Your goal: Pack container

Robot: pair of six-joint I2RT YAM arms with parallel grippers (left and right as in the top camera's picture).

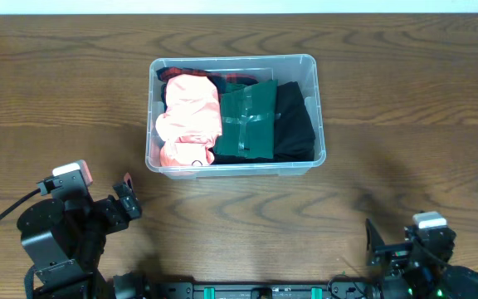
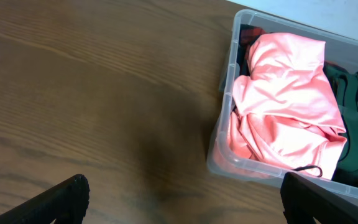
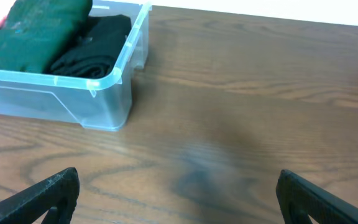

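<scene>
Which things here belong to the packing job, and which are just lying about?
Job: container holding pink garment, green garment, black garment; left claw, right claw, both open.
Just there: table, cable by left arm.

There is one clear container (image 1: 236, 169) on one wooden table (image 1: 405, 100). It holds three garments: one pink garment (image 1: 189, 116), one green garment (image 1: 247, 120) and one black garment (image 1: 295, 124). A dark red scrap (image 1: 236, 79) at the back may be a fourth, but too little shows. There are two grippers: the left gripper (image 2: 182, 193) and the right gripper (image 3: 176, 186).
</scene>
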